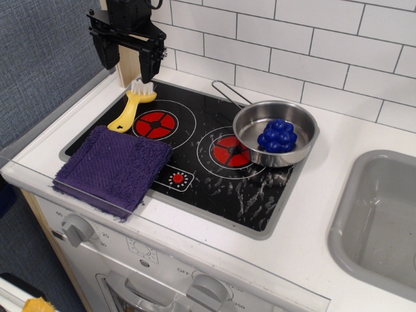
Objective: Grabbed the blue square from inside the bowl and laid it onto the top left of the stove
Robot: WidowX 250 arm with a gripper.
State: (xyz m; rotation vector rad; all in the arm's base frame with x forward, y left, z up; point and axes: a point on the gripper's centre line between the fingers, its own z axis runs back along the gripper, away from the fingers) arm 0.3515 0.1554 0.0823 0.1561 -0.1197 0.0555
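The blue square (277,136) is a deep-blue bumpy plastic lump lying inside the bowl (252,123), a shiny steel pan with a thin wire handle. The bowl sits on the right side of the black stove (214,188), partly over the right burner ring. My gripper (125,65) hangs open and empty above the stove's back left corner, far to the left of the bowl. Its two black fingers point down, one at each side.
A yellow brush (131,109) lies at the stove's top left, just under the gripper. A purple knitted cloth (112,167) covers the front left. A grey sink (383,221) is at the right. White tiled wall stands behind.
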